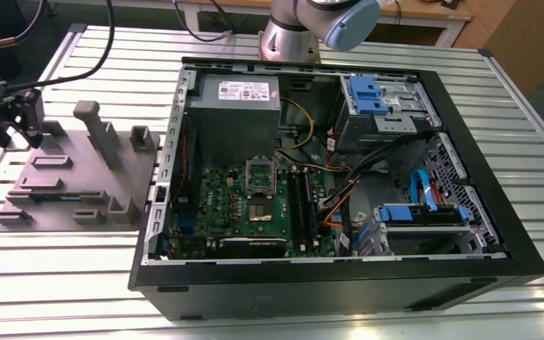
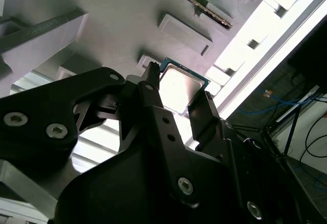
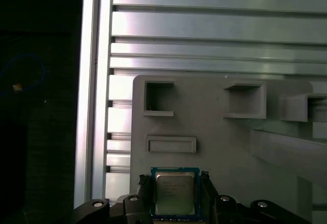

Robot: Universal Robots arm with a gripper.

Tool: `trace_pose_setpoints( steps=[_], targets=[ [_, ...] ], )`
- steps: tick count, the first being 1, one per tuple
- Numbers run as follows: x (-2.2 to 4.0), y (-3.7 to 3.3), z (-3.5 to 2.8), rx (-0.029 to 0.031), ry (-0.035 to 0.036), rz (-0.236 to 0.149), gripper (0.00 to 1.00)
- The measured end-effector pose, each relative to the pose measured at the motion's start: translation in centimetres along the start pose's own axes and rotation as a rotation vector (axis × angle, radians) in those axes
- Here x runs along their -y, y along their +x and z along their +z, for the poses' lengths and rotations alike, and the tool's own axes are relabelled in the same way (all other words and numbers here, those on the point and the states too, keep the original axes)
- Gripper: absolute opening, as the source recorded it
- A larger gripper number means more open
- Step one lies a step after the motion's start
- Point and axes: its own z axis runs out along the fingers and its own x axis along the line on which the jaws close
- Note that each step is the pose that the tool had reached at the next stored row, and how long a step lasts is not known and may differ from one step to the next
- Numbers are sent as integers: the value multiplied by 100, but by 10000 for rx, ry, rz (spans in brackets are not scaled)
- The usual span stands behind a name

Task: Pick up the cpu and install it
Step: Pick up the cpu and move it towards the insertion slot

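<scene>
Claw (image 3: 174, 179) parted narrowly, fingers (image 3: 144, 184) gripping cpu (image 3: 174, 196) above grey plate (image 3: 214, 132).

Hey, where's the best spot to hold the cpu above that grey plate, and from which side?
By two opposite edges of the cpu, coming straight down from above: it is held flat above the grey plate, so only its thin rim offers purchase. The gripper holds it.

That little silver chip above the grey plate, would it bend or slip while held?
Probably stiff: the cpu looks like a flat metal-topped square. Its shiny top may be slippery. Held between the fingers, it shouldn't roll.
</scene>
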Motion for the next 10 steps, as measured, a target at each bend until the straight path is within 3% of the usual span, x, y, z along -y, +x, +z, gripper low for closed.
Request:
trace_pose_setpoints(
  steps=[10],
  targets=[
    [-2,0,-40,-1,1,1,47]
  ],
)
